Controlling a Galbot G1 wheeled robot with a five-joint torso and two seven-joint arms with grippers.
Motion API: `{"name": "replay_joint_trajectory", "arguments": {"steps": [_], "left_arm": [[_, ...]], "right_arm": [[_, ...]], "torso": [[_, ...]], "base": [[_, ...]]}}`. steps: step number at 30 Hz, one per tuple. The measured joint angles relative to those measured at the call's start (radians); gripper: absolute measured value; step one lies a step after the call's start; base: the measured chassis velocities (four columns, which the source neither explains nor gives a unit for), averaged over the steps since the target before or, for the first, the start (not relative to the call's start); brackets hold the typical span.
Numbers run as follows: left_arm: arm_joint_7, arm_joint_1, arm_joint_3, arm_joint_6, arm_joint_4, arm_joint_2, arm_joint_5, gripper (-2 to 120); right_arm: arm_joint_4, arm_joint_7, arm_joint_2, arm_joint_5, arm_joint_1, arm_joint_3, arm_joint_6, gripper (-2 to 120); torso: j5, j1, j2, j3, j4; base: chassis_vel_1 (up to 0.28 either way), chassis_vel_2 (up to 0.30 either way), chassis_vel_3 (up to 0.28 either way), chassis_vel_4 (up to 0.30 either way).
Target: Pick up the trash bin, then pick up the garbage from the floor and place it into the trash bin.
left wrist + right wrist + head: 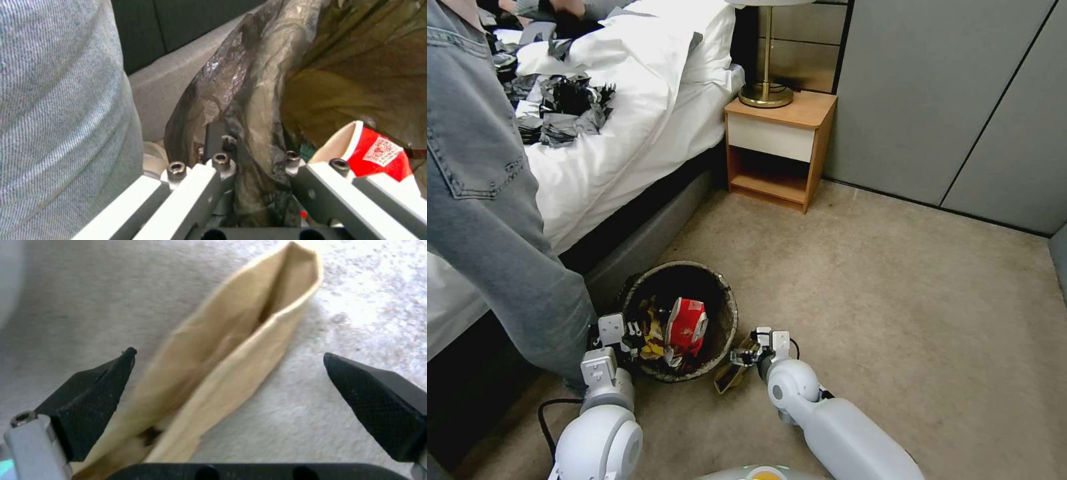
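Left gripper (249,150) pinches the bagged rim of the trash bin (728,308), which sits by the bed base near the carpet's edge. Inside, a red-and-white packet (378,153) shows a QR-like square, nothing readable. Right gripper (229,373) hangs fingers wide over the brown paper bag (231,366) on the floor (894,300).

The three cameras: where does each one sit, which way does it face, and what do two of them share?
Head view: on the head, looking down at the floor; both arms show.
Left wrist view: at the left gripper, clamped on the trash bin rim.
Right wrist view: above the open right gripper, facing the brown paper bag.
Shared with head view: trash bin, brown paper bag.
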Motion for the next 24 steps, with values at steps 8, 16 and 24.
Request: {"name": "replay_joint_trajectory", "arguments": {"steps": [8,16,24], "left_arm": [[0.001,0.004,0.001,-0.003,0.000,-0.002,0.004,1],[0.001,0.005,0.004,-0.003,0.000,-0.005,0.007,1],[0.001,0.009,0.008,-0.006,0.000,-0.009,0.012,1]], "right_arm": [[-0.143,-0.067,0.043,-0.078,0.011,0.031,0.035,99],[-0.188,-0.121,0.058,-0.120,0.016,0.046,0.063,72],[-0.188,-0.131,0.061,-0.137,0.016,0.048,0.077,41]], "torso": [[0.0000,0.000,0.000,0.000,0.0000],[-0.0001,0.000,0.000,0.000,-0.0003],[0.0001,0.000,0.000,0.000,0.0001]], "base": [[0.000,0.000,0.000,0.000],[0.000,0.000,0.000,0.000],[0.000,0.000,0.000,0.000]]}}
